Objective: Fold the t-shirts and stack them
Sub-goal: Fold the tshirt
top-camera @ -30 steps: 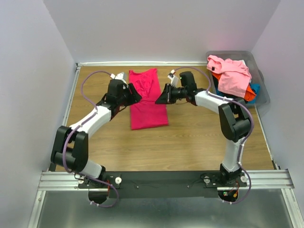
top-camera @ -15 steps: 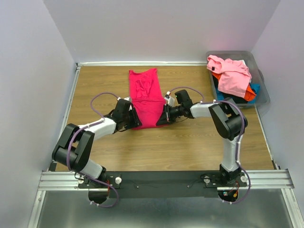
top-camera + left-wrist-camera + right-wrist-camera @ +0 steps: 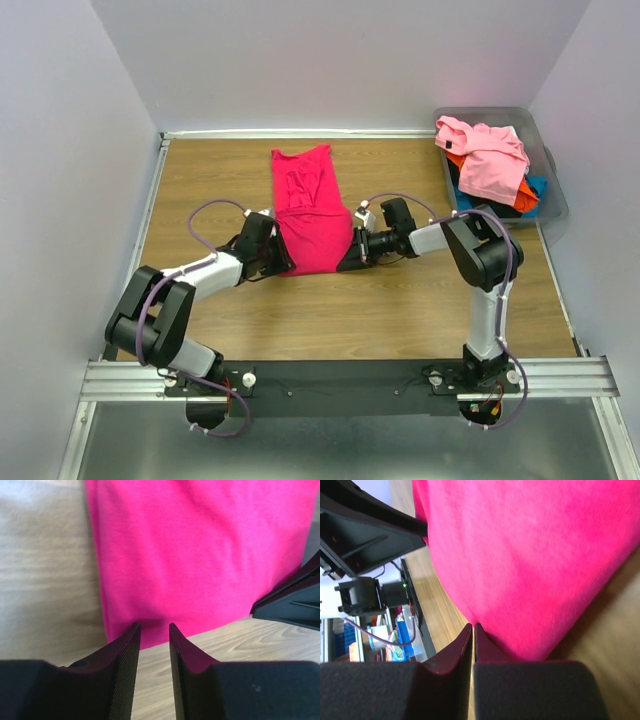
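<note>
Shirt: the crimson t-shirt (image 3: 308,215) lies flat in the middle of the table (image 3: 420,300) as a long strip. Its neck is at the far end and its hem at the near end.
Other shirts: a heap of pink, orange and blue shirts (image 3: 485,150) sits in the grey bin (image 3: 552,185) at the far right, well apart from me.
My left gripper (image 3: 154,630): it is down at the near left corner of the hem. My jaws stand a little apart with a narrow gap, and the hem's edge lies right at the tips. I judge it is not gripped yet.
My right gripper (image 3: 472,626): it is down at the near right corner of the hem. My jaws are pressed together, and the cloth's edge runs into the tips, so it looks pinched.
Handling: the shirt is light, soft and limp, with no stiffness of its own. It will likely sag between two holds and drape wherever I let it go. The stacked layers may slide over each other.
Where to hold: I should hold both near corners of the hem, biting far enough in to catch every layer, with the two holds level.
Step, as I judge it: secure the hem, then carry it toward the far end to halve the strip.
Risk: a shallow bite on the left could take only the top layer, and uneven lifting would skew the fold.
</note>
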